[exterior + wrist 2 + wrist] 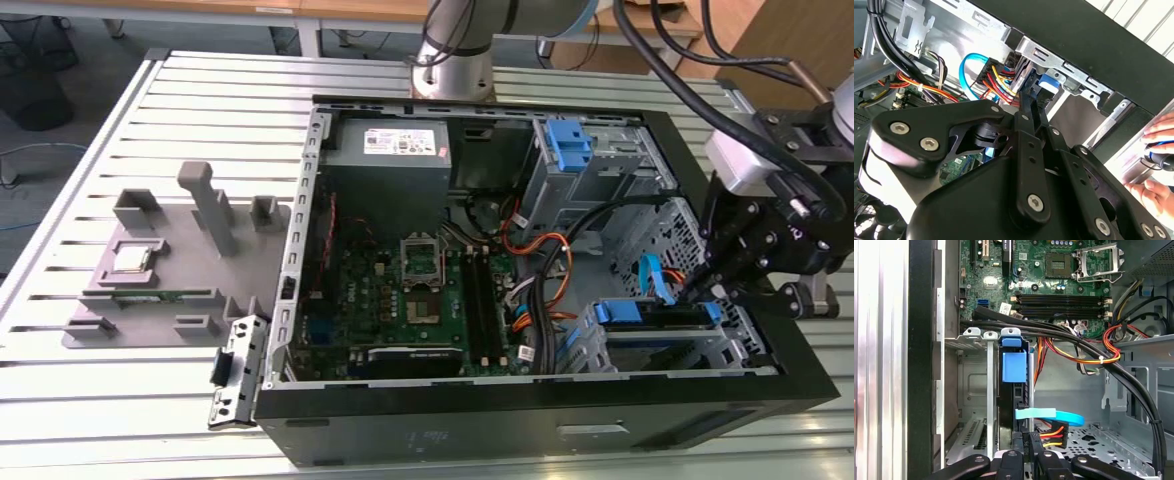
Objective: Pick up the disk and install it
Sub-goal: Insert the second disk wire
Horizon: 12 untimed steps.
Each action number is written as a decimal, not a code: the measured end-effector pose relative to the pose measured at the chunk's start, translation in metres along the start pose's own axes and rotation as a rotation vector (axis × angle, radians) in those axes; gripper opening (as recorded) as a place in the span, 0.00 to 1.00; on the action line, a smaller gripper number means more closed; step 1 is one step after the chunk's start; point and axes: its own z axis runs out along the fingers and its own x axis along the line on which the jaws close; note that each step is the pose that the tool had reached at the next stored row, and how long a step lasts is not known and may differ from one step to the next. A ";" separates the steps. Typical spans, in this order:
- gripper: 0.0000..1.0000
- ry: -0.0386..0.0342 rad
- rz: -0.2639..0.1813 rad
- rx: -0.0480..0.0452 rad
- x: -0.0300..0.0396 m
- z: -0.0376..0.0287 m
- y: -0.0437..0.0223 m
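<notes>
The PC case (534, 420) lies on its side on the slatted counter (120, 420), open face up, so the drive bays can be reached from above. The disk (1013, 390) stands on edge in the bay (974, 390) near the case's front corner, its blue carrier tab (1014, 367) uppermost between the metal bay rails. In the exterior view the disk (654, 315) sits in the lower bay at that view's right, seemingly seated or nearly so. A blue data cable (1054, 416) and a bundle of red, yellow and black power wires (1054, 432) run to the disk's end, which suggests the connector side faces the open interior.

The arm comes in from the exterior view's right, its wrist tilted over the case edge. The end effector (707, 290) reaches down into the bay area just beside the disk. In the second wrist view, its two black fingers (1026, 115) lie close together, nearly closed, with their tips against the blue carrier; a pinch or a push, I cannot tell which. The first wrist view shows the end effector (1026, 450) lined up with the disk's edge.

A person's hand (1159, 150) rests outside the case. A grey fixture (160, 270) sits on the counter, well apart from the case.
</notes>
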 end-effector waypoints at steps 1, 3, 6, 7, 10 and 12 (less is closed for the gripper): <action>0.18 -0.0001 0.000 0.0000 0.0000 0.0003 0.0001; 0.18 0.0000 0.000 0.0000 0.0001 0.0013 0.0003; 0.18 0.0002 0.000 0.0000 0.0002 0.0026 0.0012; 0.18 0.0000 0.000 0.0000 0.0002 0.0029 0.0017; 0.18 0.0001 0.000 0.0000 0.0002 0.0033 0.0024; 0.18 0.0001 0.000 0.0000 0.0002 0.0042 0.0026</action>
